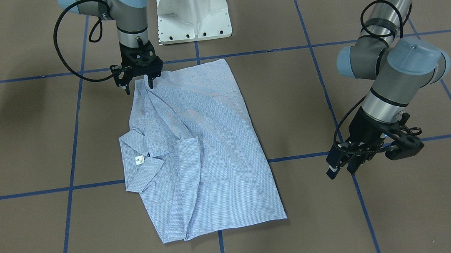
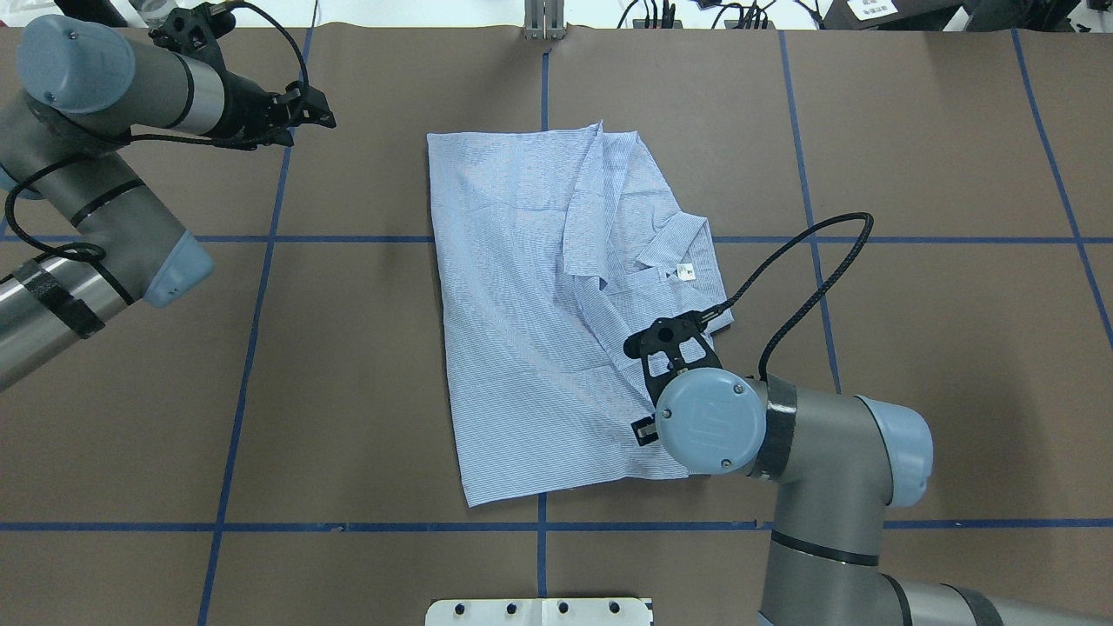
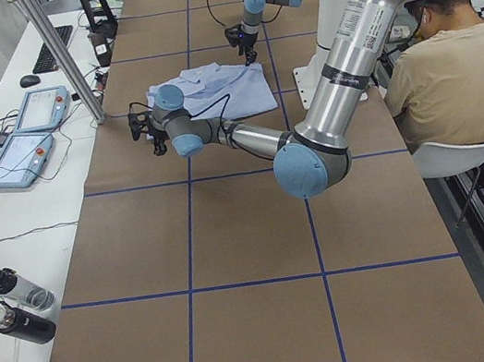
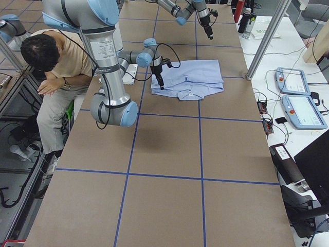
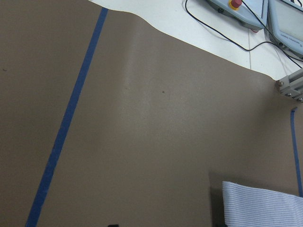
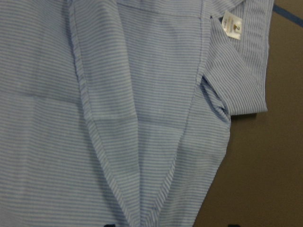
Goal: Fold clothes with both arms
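The light blue-and-white striped shirt (image 1: pixel 206 145) lies folded into a rough rectangle on the brown table, with its collar and white neck label (image 1: pixel 139 160) on top. It also shows in the overhead view (image 2: pixel 539 304). My right gripper (image 1: pixel 139 87) is open and points down at the shirt's corner nearest the robot base; the right wrist view shows shirt fabric (image 6: pixel 142 118) below the spread jaws. My left gripper (image 1: pixel 342 169) is open and empty, off to the side of the shirt over bare table (image 2: pixel 323 109). The left wrist view shows only a shirt corner (image 5: pixel 265 208).
The white pedestal base (image 1: pixel 192 12) stands just behind the shirt. Blue tape lines (image 1: pixel 213 165) grid the table. Two teach pendants (image 3: pixel 27 134) and an aluminium post (image 3: pixel 60 54) are at the far edge, bottles (image 3: pixel 20 304) beside them. A seated operator (image 3: pixel 449 79) is at the robot's side.
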{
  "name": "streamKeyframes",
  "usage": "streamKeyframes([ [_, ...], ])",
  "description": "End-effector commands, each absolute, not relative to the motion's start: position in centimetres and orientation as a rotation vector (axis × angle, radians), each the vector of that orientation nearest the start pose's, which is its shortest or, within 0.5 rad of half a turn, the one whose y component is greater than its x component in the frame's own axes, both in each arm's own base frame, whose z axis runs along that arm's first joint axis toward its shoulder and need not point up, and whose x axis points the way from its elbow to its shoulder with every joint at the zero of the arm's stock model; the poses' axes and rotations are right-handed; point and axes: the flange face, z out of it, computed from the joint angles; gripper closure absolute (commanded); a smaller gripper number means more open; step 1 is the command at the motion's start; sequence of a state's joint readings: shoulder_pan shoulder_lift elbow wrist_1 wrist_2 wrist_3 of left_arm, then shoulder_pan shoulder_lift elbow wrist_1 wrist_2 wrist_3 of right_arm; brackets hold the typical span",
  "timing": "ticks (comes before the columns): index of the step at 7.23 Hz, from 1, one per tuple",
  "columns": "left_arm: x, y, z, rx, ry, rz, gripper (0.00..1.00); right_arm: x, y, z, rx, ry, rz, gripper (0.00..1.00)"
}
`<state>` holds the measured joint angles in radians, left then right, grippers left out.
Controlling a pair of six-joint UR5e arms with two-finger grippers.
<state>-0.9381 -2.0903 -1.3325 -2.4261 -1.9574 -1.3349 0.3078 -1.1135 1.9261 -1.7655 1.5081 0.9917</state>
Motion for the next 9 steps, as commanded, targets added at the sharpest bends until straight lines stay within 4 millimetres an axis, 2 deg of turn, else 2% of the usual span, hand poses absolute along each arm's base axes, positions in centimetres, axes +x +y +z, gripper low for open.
streamKeyframes([
  [1, 34.5, -63.2, 37.0, 0.337, 1.131, -0.399, 0.26, -56.3, -34.3, 26.9, 0.332, -0.502, -0.240, 0.00],
  [5, 34.4, -63.2, 37.1, 0.337, 1.130, -0.400, 0.26, -56.2, -35.0, 28.4, 0.333, -0.466, -0.278, 0.00],
  [9, 34.3, -63.2, 37.1, 0.337, 1.131, -0.401, 0.26, -56.8, -34.7, 29.7, 0.313, -0.448, -0.289, 0.00],
])
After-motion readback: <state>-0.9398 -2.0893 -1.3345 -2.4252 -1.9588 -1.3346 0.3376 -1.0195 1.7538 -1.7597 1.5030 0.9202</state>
